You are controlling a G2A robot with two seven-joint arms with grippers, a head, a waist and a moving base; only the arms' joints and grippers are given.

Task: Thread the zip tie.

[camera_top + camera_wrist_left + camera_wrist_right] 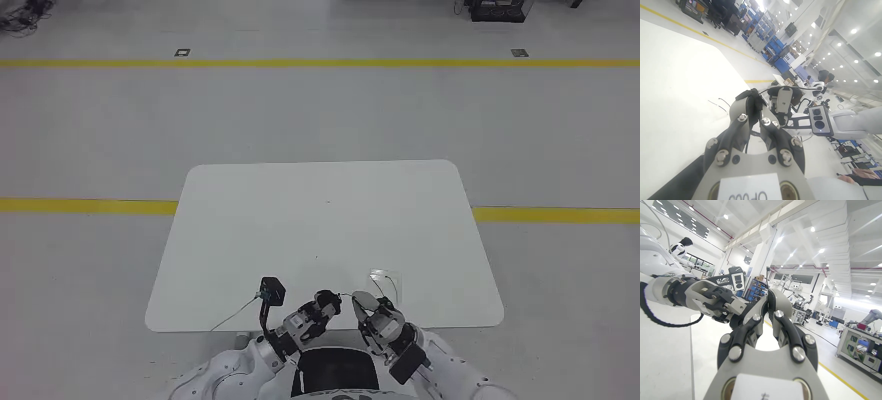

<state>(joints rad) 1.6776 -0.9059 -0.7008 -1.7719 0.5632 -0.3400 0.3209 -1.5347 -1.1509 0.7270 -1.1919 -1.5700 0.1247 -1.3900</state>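
Observation:
Both grippers hover tip to tip over the front edge of the white table (320, 200). My left gripper (330, 300) (753, 92) is shut, its black pads pressed together. My right gripper (360, 299) (768, 297) is shut too, facing it a few centimetres away. A thin zip tie (345, 295) (763, 91) bridges the small gap from one set of fingertips to the other. How much of it sits between the pads is hidden.
Two loose, dark ties lie on the table just beyond the right gripper. The table's front edge runs right under the grippers. Yellow floor lines pass beside and behind the table.

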